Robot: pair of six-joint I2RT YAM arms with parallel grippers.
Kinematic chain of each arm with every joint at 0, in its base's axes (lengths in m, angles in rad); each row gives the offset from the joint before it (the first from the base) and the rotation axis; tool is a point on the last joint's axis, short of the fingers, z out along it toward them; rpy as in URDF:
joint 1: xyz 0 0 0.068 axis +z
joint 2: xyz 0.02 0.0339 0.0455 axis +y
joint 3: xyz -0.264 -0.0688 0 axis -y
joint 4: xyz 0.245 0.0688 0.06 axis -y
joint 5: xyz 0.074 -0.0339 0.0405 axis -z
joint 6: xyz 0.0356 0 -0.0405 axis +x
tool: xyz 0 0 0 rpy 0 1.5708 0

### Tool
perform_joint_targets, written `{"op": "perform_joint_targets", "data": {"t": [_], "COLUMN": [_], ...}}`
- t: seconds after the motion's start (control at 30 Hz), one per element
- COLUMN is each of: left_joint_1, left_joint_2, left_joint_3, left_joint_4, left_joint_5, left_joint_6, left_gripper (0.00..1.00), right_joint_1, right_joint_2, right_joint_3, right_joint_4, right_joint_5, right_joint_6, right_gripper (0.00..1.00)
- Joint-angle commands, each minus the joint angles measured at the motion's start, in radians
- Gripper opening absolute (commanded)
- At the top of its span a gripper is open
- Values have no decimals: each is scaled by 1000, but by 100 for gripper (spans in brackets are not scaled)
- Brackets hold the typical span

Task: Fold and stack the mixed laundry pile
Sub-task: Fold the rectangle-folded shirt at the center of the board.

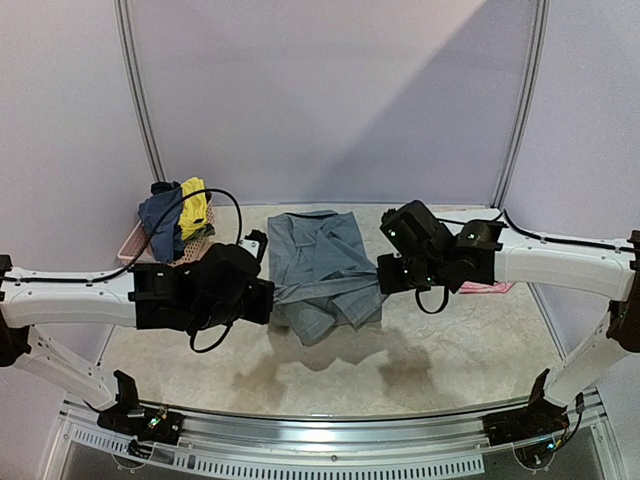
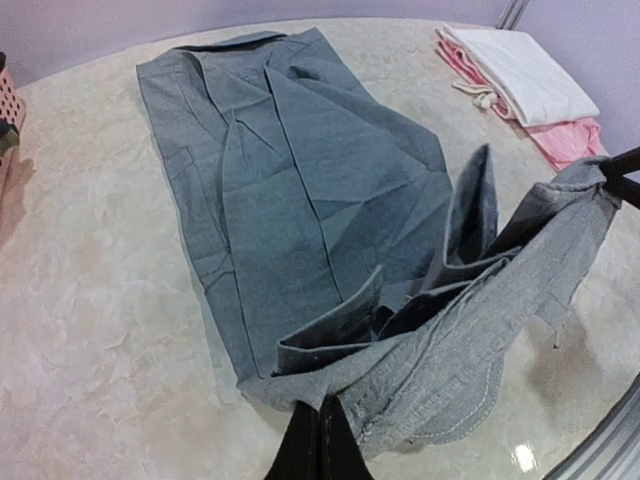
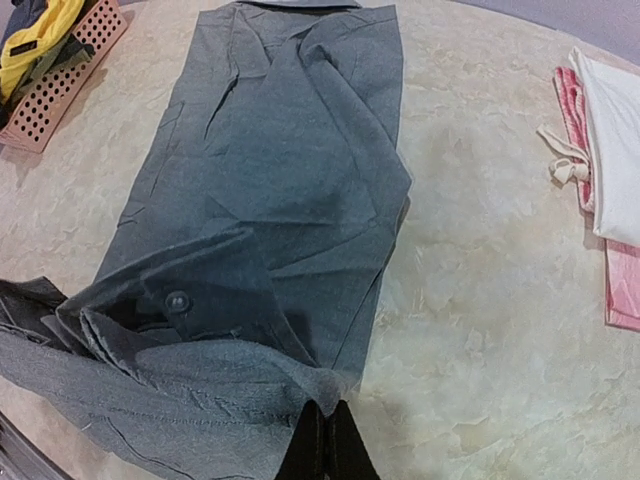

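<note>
The grey shirt lies lengthways on the table, its near end lifted between both grippers. My left gripper [image 2: 320, 420] is shut on the near end's left corner [image 2: 300, 385]. My right gripper [image 3: 325, 430] is shut on the other corner of the grey shirt [image 3: 250, 200]. In the top view the left gripper [image 1: 268, 300] and right gripper [image 1: 384, 272] hold the raised end over the far part. A navy top [image 1: 160, 222] and a yellow garment [image 1: 194, 208] sit in the basket. Folded white [image 2: 525, 75] and pink [image 2: 570, 140] pieces lie at the right.
The pink lattice basket [image 1: 135, 245] stands at the back left, also in the right wrist view [image 3: 60, 85]. A black cable [image 1: 232, 205] arcs beside it. The pink and white stack [image 1: 485, 287] lies behind the right arm. The table's metal front edge [image 1: 330, 425] runs along the bottom.
</note>
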Motion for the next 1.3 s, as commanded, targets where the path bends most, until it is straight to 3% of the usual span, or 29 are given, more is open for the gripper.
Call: {"op": "perform_joint_targets", "data": {"t": [0.0,0.33,0.63,1.27], "left_joint_1": [71,240,369,461], "left_joint_2": [48,195,340,574], "left_joint_3": [70,165,203,291], "left_joint_4": [-32,-14,61,106], "left_joint_5": [-17,69,145,195], "left_joint_6": [80,131,156,175], "left_gripper": [0,0,0,0], "right_joint_1": [-69,-175,-256,-307], "right_joint_2": [58,268,427,647], "right_joint_3": [79,320,417,544], "right_joint_4": [0,-10,31,36], "right_joint_5": [-14,-55,-107,-135], "right_joint_6": [-83,-185,-222,-247], "right_gripper": [0,0,0,0]}}
